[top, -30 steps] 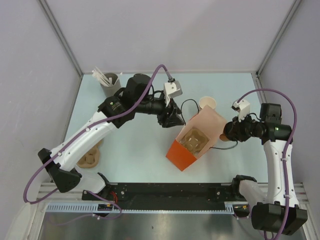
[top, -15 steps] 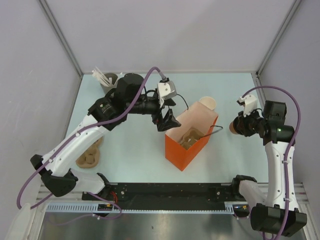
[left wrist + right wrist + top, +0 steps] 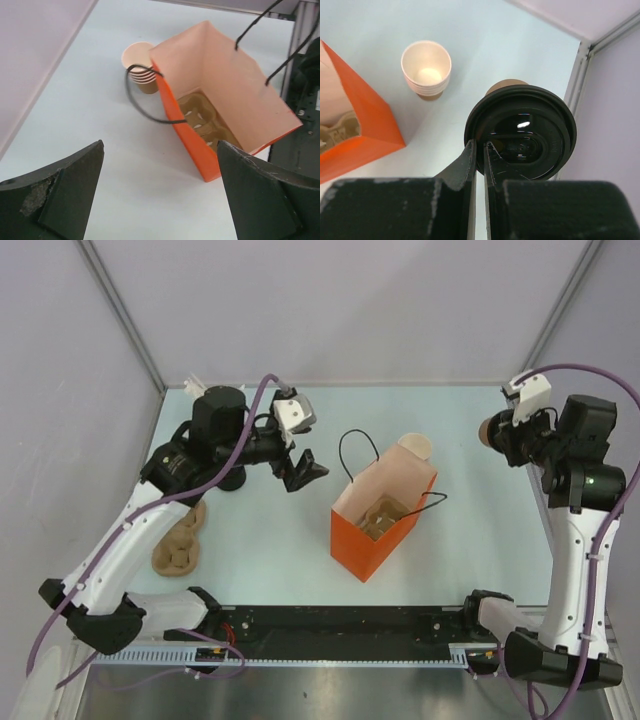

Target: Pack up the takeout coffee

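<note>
The orange bag (image 3: 358,548) gapes upward; black handles (image 3: 160,121) perhaps cross its mouth.

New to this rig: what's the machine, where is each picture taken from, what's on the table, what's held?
Two robot arms are bolted at the near edge of the table, each with a two-finger gripper. One picture looks down from above; the other two come from wrist cameras, so each shows its own black fingers. On the table: an open orange bag with a cardboard cup carrier inside, a stack of lidless cups beyond it, a second carrier at the left. The left gripper is open and empty. The right gripper pinches the takeout coffee, a tan cup with a black lid, by the lid's rim.
</note>
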Controlling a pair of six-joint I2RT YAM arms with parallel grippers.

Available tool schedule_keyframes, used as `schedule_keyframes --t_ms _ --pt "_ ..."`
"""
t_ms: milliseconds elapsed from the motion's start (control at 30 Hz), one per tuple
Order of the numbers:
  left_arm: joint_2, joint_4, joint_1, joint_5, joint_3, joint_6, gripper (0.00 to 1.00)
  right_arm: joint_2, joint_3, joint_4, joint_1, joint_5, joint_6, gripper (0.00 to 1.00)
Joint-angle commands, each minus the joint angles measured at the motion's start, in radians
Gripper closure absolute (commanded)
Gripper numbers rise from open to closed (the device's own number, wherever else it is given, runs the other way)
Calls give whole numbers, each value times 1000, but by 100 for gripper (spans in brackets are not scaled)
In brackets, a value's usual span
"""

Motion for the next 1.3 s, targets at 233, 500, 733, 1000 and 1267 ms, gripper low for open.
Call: schedule_keyframes --t_ms 233,500,733,1000,1267 --pt "-129 79 213 -66 -210 39 1 115 326 -85 41 -168 60 100" --pt "-193 113 308 -61 -300 39 1 115 371 -105 231 -223 107 100" --pt "-215 144 351 -38 -342 11 1 144 415 -145 337 -327 152 100" --pt "-230 177 382 -9 -383 -4 1 193 427 -240 521 -239 149 100" --pt "-231 193 390 21 -398 -15 1 240 406 -305 604 -166 144 100"
